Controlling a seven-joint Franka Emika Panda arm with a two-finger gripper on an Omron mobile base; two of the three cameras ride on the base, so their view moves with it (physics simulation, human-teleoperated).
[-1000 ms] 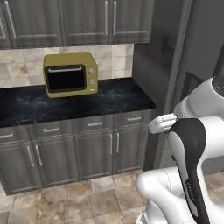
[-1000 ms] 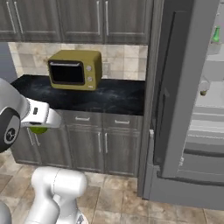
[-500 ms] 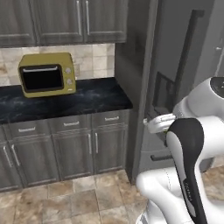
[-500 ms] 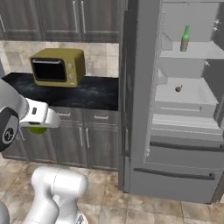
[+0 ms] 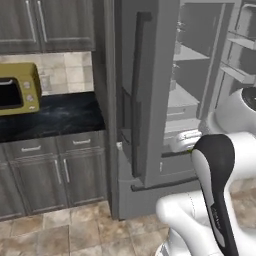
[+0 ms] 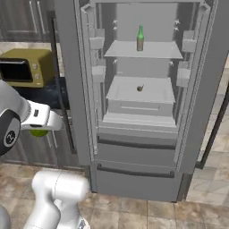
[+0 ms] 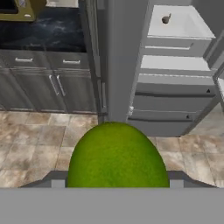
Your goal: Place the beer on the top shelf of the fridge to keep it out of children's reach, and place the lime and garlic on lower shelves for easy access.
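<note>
Lighting: even, diffuse, moderately dim; no visible source. Shadows: faint. Glare: none. Rendering: soft and low-resolution, edges slightly blurred. Edge distortion: none. Focus: uniform throughout.

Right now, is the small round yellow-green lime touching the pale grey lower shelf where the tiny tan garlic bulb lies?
Apart. In the right base view the lime hangs under the gripper, left of the fridge, away from the lower shelf holding the garlic.

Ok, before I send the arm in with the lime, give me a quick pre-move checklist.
1. Lime held in gripper: ok.
2. Fridge door open, interior facing the base: ok.
3. Beer upright on top shelf: ok.
4. Garlic already on a lower shelf: ok.
5. Bare room beside garlic for the lime: ok.
6. Arm's reach to that shelf: cannot tell.
</note>
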